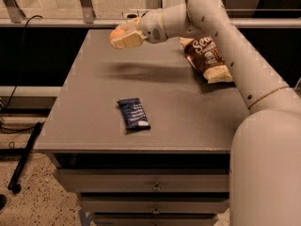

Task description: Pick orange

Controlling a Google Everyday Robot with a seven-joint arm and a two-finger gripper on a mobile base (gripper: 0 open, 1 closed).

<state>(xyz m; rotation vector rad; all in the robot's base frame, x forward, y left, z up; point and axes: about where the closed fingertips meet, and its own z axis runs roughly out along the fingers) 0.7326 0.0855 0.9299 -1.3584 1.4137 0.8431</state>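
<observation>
Above table (188, 112), orange (116, 32) held in gripper (126, 37)

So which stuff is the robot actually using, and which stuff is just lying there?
For the job:
- orange, held up above the table
- end effector, closed on it near the far left corner

Just lying about:
- dark blue snack bar wrapper, flat mid-table
- chip bag, far right side, partly behind the arm
</observation>
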